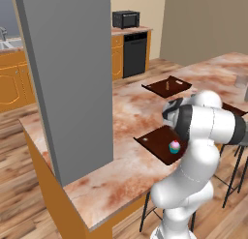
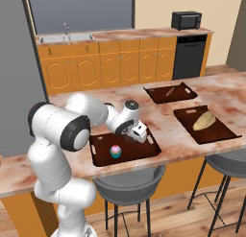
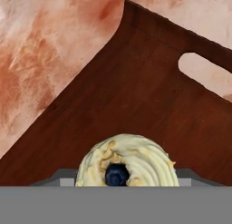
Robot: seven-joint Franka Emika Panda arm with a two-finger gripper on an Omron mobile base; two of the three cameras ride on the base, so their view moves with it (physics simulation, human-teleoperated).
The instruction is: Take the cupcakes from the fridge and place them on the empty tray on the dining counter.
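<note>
The empty tray (image 2: pixel 146 148) (image 1: pixel 154 138) (image 3: pixel 136 91) lies near the front edge of the dining counter (image 2: pixel 163 113) (image 1: pixel 131 112). On it stands the pink-frosted cupcake (image 2: pixel 115 151) (image 1: pixel 174 146) in its teal wrapper. My gripper (image 2: pixel 136 135) (image 3: pixel 127 178) hangs low over the tray's right part, just right of the pink cupcake. It is shut on the cream-topped cupcake (image 3: pixel 136 157), which fills the gap between the fingertips (image 3: pixel 63 177) in the hand view. Past it lie the tray's dark wood and its handle slot (image 3: pixel 204 71).
Two more brown trays lie further along the counter, one with a tan loaf (image 2: pixel 204 121), one with a small tan piece (image 2: pixel 169 92) (image 1: pixel 167 84). Stools (image 2: pixel 129 183) stand below the counter edge. A tall grey fridge panel (image 1: pixel 72 78) blocks the left.
</note>
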